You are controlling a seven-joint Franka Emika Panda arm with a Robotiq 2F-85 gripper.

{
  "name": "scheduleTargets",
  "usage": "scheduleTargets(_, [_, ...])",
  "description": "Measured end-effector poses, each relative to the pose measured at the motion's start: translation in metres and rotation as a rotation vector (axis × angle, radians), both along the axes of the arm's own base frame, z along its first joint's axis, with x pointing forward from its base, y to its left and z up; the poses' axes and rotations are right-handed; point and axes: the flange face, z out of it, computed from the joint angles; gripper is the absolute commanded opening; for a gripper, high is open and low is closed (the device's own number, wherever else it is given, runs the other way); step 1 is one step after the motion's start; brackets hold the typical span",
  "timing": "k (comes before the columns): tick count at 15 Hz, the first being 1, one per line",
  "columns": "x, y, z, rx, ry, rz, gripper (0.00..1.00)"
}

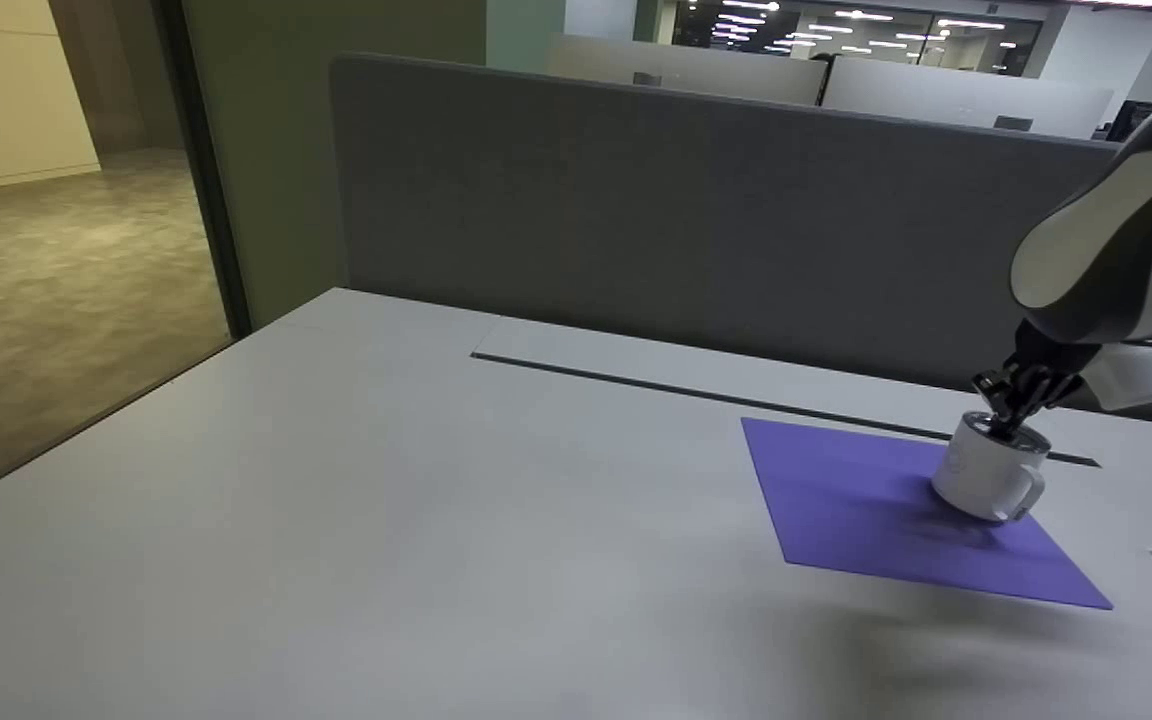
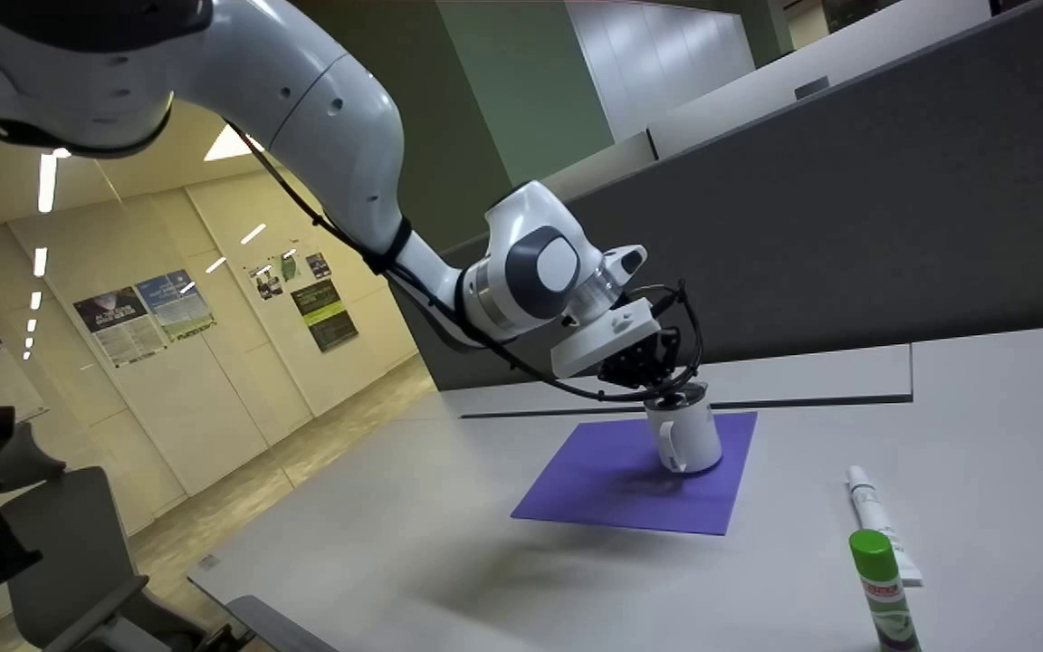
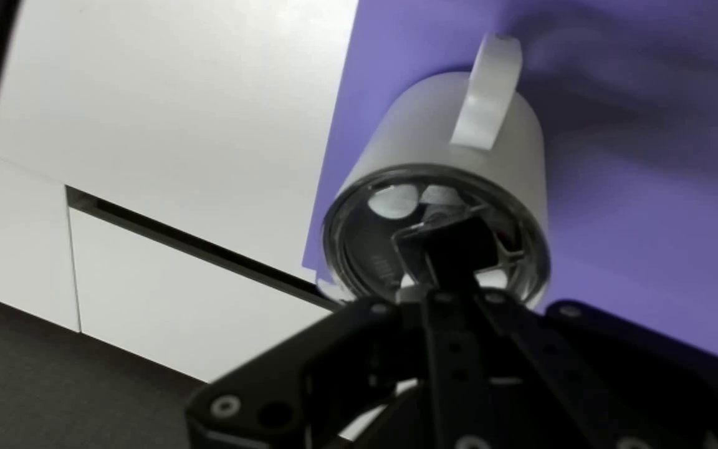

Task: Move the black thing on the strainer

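Note:
The strainer, a white cup with a handle and a dark glossy top, stands on the purple mat (image 1: 836, 495) in both exterior views (image 1: 976, 480) (image 2: 695, 439). In the wrist view the strainer (image 3: 427, 118) shows its handle side and a shiny lid. My gripper (image 3: 459, 249) has its fingers together, with the tips down at the middle of the lid. In the exterior views the gripper (image 1: 1004, 425) (image 2: 660, 385) reaches the cup's top from above. The black thing on the lid cannot be told apart from the dark fingertips, which cover the lid's middle.
A white tube (image 2: 870, 507) lies on the white table, and a green-capped bottle (image 2: 882, 580) stands near it. A grey partition (image 1: 636, 220) rises behind the table. A dark slot (image 1: 636, 385) runs along the back. A black cable (image 2: 521, 362) hangs along the arm.

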Motion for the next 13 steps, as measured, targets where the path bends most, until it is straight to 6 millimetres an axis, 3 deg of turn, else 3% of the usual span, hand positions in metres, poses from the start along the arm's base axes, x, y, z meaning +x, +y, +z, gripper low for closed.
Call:
scheduleTargets(1, [0.001,0.002,0.001,0.027,-0.006,-0.006,0.27])
scheduleTargets(3, [0.004,0.003,0.008,0.099,-0.028,-0.018,0.39])
scheduleTargets(5, [0.007,-0.004,0.028,0.162,-0.055,-0.019,0.53])
scheduleTargets(8, [-0.001,-0.029,0.067,0.206,-0.053,-0.03,0.73])
scheduleTargets(11, [-0.022,-0.056,0.099,0.191,-0.02,-0.063,0.95])
scheduleTargets(12, [-0.03,-0.064,0.108,0.18,-0.006,-0.077,0.76])
scheduleTargets(13, [-0.034,-0.069,0.113,0.175,-0.005,-0.084,0.82])
